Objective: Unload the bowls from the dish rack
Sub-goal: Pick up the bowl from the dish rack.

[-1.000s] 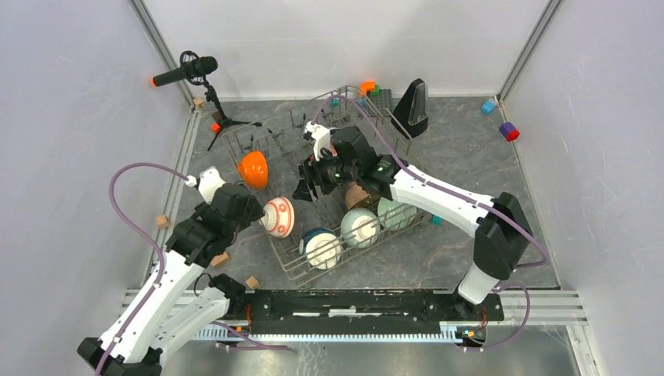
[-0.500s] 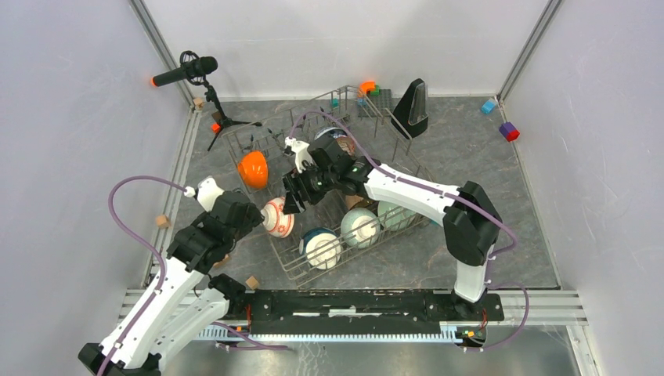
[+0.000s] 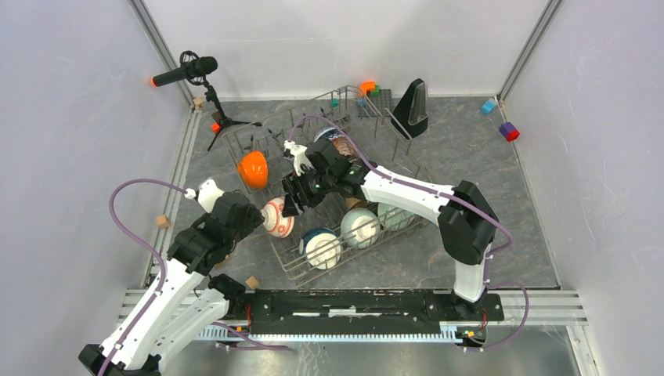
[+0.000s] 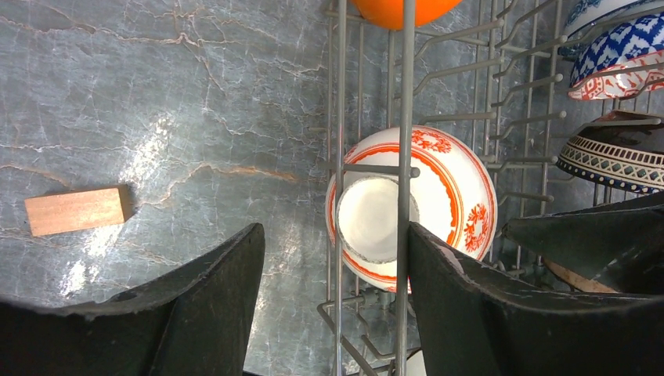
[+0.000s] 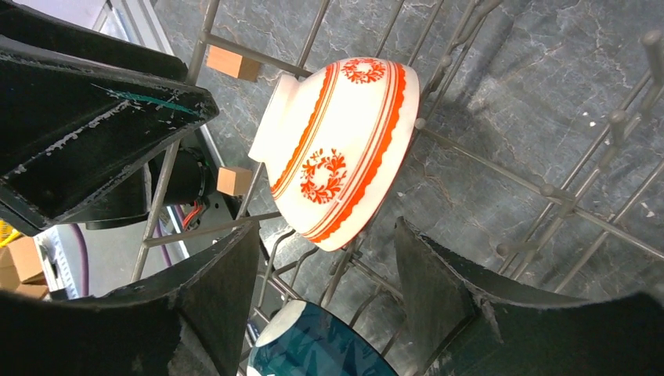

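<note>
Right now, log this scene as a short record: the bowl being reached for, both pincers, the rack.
target: white ceramic bowl with red floral bands, lying on its side at the left edge of the grey wire dish rack
left pincer: open, facing the bowl's foot through the rack wires
right pincer: open, close to the bowl, not gripping it
also in rack: plain orange bowl; teal bowl

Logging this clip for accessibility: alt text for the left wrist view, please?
A white bowl with red floral bands lies on its side at the edge of the wire dish rack, base toward the camera, framed by the open left gripper. A wooden block lies on the grey marble table outside the rack.
</note>
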